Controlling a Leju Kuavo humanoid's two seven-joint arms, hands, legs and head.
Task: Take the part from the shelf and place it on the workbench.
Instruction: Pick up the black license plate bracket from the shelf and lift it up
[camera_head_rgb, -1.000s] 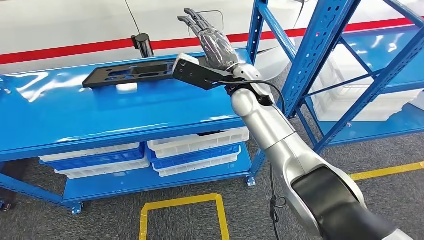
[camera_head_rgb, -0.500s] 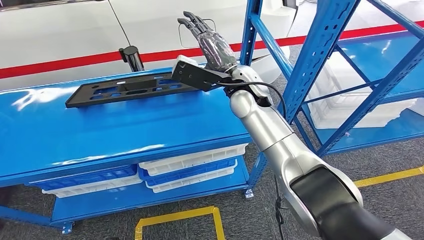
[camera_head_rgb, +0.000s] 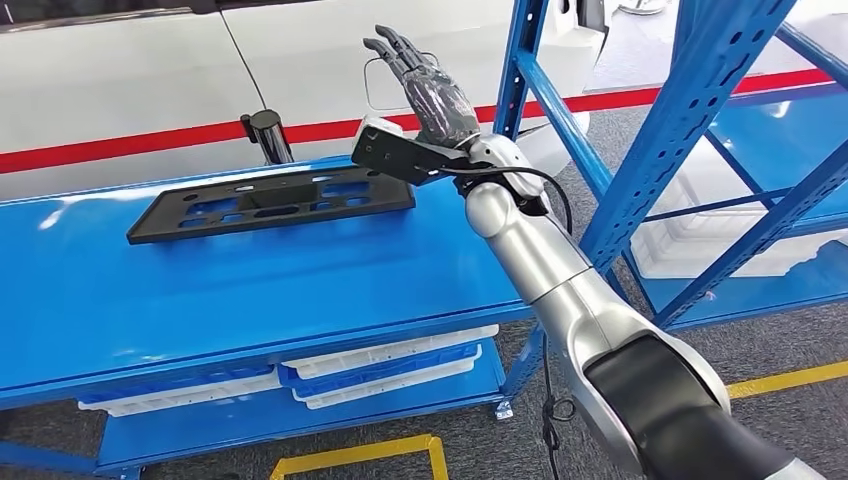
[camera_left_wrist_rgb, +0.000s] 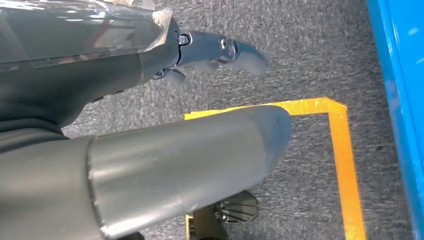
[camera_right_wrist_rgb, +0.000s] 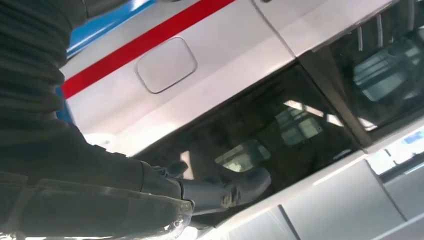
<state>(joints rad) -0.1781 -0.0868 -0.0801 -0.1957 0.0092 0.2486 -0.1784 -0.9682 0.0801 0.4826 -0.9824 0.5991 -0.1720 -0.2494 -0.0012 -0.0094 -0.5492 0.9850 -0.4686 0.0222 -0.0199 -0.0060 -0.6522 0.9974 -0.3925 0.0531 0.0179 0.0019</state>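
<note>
On the workbench, toward its far edge and just in front of the black post, the part lies flat, and the right hand is raised above the part's near-shelf end with fingers straight and apart, holding nothing. Over the last second the whole view has swung, so the camera moved rather than the part, while the hand stayed lifted and empty. Judging by this, the placing looks done; the left hand hangs over the floor, its fingers' state unclear.
</note>
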